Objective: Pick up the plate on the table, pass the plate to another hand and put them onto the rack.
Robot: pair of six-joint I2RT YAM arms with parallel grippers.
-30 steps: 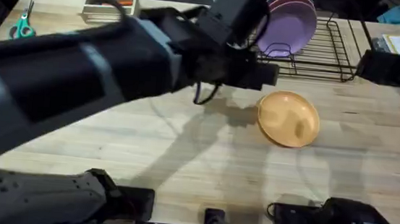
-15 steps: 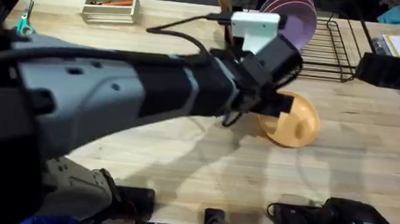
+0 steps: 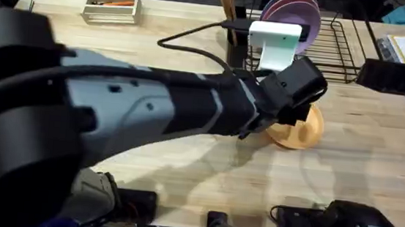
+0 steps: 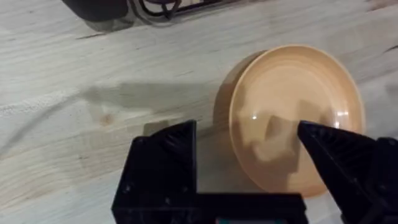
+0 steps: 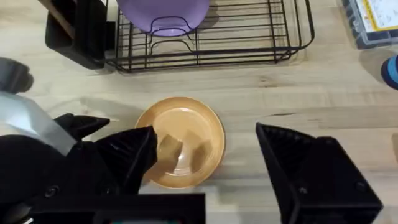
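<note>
Hovering over the plate (image 4: 292, 118), the left gripper (image 4: 249, 146) is spread wide and holding nothing, one finger above the bare surface (image 4: 74, 124) beside the rim, the other above the plate's bowl. The plate is lying flat on the surface, just in front of the rack (image 5: 205, 37), where a lavender plate (image 5: 163, 12) is already standing. The risk is that a low, glossy rim gives the fingers little to bite on: closing too high could skid the plate toward the rack or tip it. The right gripper (image 5: 205, 155) is also gaping wide and empty, looking down on the plate.
</note>
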